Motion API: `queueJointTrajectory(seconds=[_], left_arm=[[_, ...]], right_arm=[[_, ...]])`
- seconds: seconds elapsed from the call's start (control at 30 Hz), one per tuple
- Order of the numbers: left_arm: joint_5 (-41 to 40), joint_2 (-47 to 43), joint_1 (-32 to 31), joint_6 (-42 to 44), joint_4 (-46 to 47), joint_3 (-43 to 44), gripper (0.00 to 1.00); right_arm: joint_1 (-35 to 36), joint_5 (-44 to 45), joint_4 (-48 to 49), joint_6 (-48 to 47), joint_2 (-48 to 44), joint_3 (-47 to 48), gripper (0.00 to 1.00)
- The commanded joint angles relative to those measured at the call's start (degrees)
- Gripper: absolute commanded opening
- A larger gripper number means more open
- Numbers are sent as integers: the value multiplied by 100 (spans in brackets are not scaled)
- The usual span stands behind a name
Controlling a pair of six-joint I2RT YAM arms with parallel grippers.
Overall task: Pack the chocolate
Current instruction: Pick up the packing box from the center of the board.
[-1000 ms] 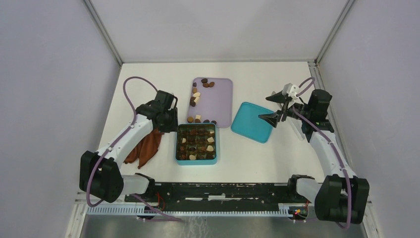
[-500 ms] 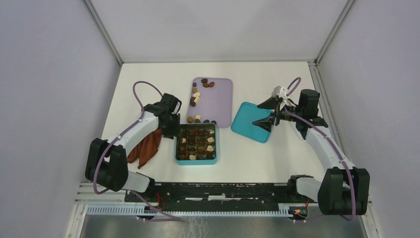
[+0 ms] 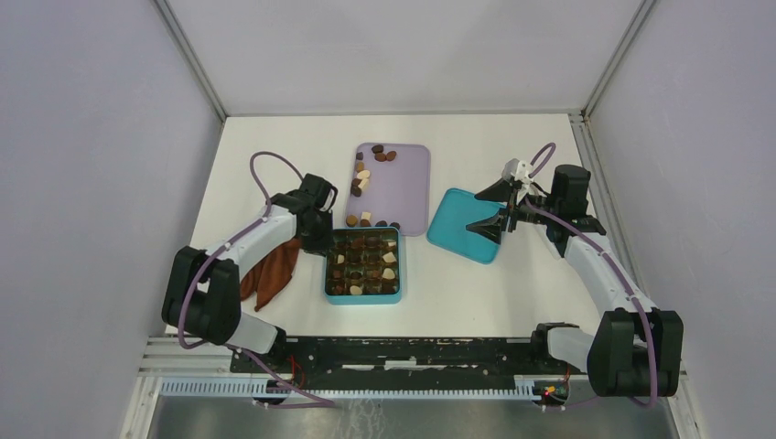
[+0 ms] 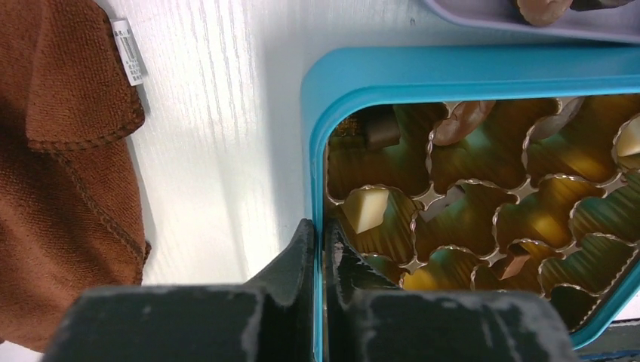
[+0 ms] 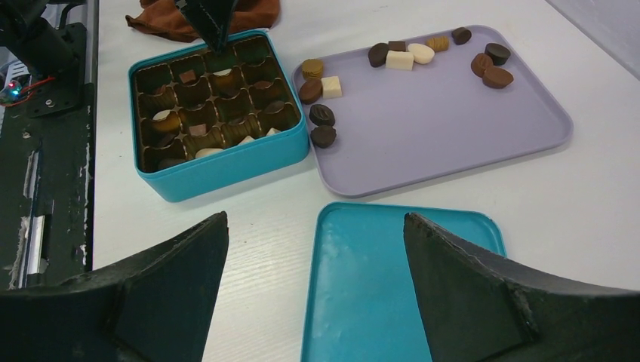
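So the left gripper (image 4: pixel 318 245) is clamped onto the left wall of the square teal box (image 4: pixel 468 74), not far from its far-left corner. One finger is outside the wall and the other inside, both pressed against it. The box sits near the middle of the white wood-grain table (image 3: pixel 274 146) and has a brown gridded insert (image 4: pixel 483 192) in it.

The chocolate (image 5: pixel 323 115) is split between two spots. A bunch of small dark, mid-brown and cream pieces are scattered on the rounded lavender plastic tray (image 5: pixel 453 128), which sits right up against the far side of the box. Several more sit in cells of the insert, including a cream piece in the cell just beside the inner finger.

The right gripper (image 5: pixel 315 220) has its fingers spread wide with nothing between them. It hangs over the flat teal lid (image 5: pixel 392 294), which lies on the table to the right of the box and tray.

A crumpled reddish-brown fabric cloth (image 4: pixel 60 188) lies on the table just left of the box.
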Motion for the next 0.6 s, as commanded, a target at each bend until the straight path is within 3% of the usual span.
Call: queueJointTrajectory(seconds=[0.0, 0.27, 0.57], left_arm=[[-1, -221, 11, -241, 225, -198, 2], [-282, -1851, -280, -493, 548, -567, 2], [-990, -4052, -1231, -578, 2198, -1272, 2]], right_arm=[[9, -59, 34, -107, 10, 184, 91], [12, -117, -717, -689, 141, 492, 91], [-133, 5, -1104, -1015, 214, 641, 91]])
